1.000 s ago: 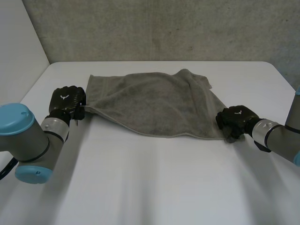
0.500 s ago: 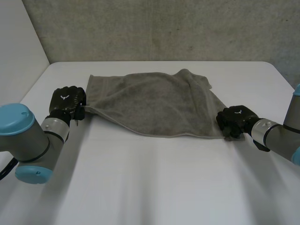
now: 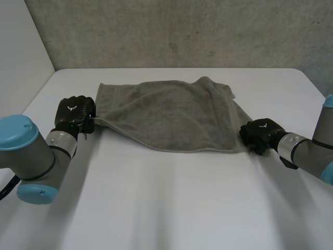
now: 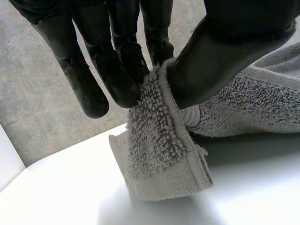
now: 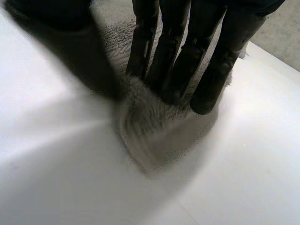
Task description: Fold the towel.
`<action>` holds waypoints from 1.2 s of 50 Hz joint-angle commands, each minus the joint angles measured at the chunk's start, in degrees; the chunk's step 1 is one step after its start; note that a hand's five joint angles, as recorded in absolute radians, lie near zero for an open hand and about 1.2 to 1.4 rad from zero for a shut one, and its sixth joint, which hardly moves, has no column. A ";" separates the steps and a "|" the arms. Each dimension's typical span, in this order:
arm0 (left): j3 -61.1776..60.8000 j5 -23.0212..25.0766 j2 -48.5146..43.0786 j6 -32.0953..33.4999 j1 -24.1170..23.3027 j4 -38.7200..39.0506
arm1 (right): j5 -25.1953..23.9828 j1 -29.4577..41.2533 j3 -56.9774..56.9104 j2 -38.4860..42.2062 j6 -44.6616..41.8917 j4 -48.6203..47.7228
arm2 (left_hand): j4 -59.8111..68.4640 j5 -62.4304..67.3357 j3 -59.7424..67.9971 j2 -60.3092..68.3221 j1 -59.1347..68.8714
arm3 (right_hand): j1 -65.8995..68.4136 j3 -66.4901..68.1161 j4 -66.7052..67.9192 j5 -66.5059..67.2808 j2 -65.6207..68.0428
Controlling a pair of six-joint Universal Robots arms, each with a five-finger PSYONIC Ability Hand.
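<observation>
Pinching towel (image 3: 171, 114) by both near corners, left hand (image 3: 75, 110) on the left, right hand (image 3: 260, 134) on the right, lay spread by table (image 3: 166, 208)'s far edge, long axis side to side, wall (image 3: 182, 31) behind.

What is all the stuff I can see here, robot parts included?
Towel: one, grey, spread on the table's far half between the two hands, rumpled at its far right corner.
Table: one, white, under everything.
Wall: one, grey and rough, behind the table.
Left arm: one, grey with light-blue caps, at the table's left side.
Right arm: one, grey with a light-blue cap, at the table's right side.
Left hand: one, black, pinching the towel's near left corner between thumb and fingers.
Right hand: one, black, pinching the towel's near right corner.
</observation>
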 commanded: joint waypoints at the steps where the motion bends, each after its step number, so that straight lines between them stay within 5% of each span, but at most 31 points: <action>1: 0.00 0.14 0.04 -0.04 0.00 0.00 | -0.59 0.01 -0.50 0.02 1.97 0.12 | 2.19 4.49 3.53 3.77 4.55 | 8.77 9.22 8.87 10.67 10.01; 9: 0.00 0.14 0.04 -0.13 0.09 0.00 | -1.21 -0.08 -0.76 -4.55 7.33 1.43 | 2.19 4.49 3.53 3.77 4.55 | 8.77 9.22 8.87 10.67 10.01; 15: 0.00 0.14 0.13 -0.13 0.00 0.00 | -6.48 -0.52 -0.15 -9.38 11.28 3.37 | 2.19 4.49 3.53 3.77 4.55 | 8.77 9.22 8.87 10.67 10.01; 23: -0.26 0.23 0.83 -0.39 0.00 -0.17 | -10.61 -2.54 -4.01 -9.91 9.79 15.41 | 2.19 4.49 3.53 3.77 4.55 | 8.77 9.22 8.87 10.67 10.01; 29: -0.44 0.32 0.66 -0.30 0.00 -0.17 | -8.24 -2.54 -8.76 -2.44 2.06 26.92 | 2.19 4.49 3.53 3.77 4.55 | 8.77 9.22 8.87 10.67 10.01; 34: -0.44 0.40 0.39 -0.30 -0.09 -0.17 | 5.80 -2.01 -10.34 1.78 -0.85 22.90 | 2.19 4.49 3.53 3.77 4.55 | 8.77 9.22 8.87 10.67 10.01; 45: -0.44 0.32 0.48 -0.30 -0.18 -0.17 | 4.95 -1.57 -7.01 -4.10 8.03 13.66 | 2.19 4.49 3.53 3.77 4.55 | 8.77 9.22 8.87 10.67 10.01; 48: -0.44 0.40 0.39 -0.30 -0.18 -0.17 | 4.33 -1.66 -5.43 -5.07 7.86 12.34 | 2.19 4.49 3.53 3.77 4.55 | -9.91 -9.46 -9.81 -8.01 -8.67; 53: -0.44 0.40 0.39 -0.30 -0.18 -0.17 | 4.33 -1.22 -3.84 -5.16 7.77 10.93 | 2.19 4.49 3.53 3.77 4.55 | -21.40 -20.96 -21.30 -19.51 -20.17; 60: -0.44 0.40 0.39 -0.30 -0.18 -0.17 | 3.98 -1.13 -1.82 -5.25 7.24 9.78 | 2.19 4.49 3.53 3.77 4.55 | -22.12 -21.67 -22.02 -20.22 -20.89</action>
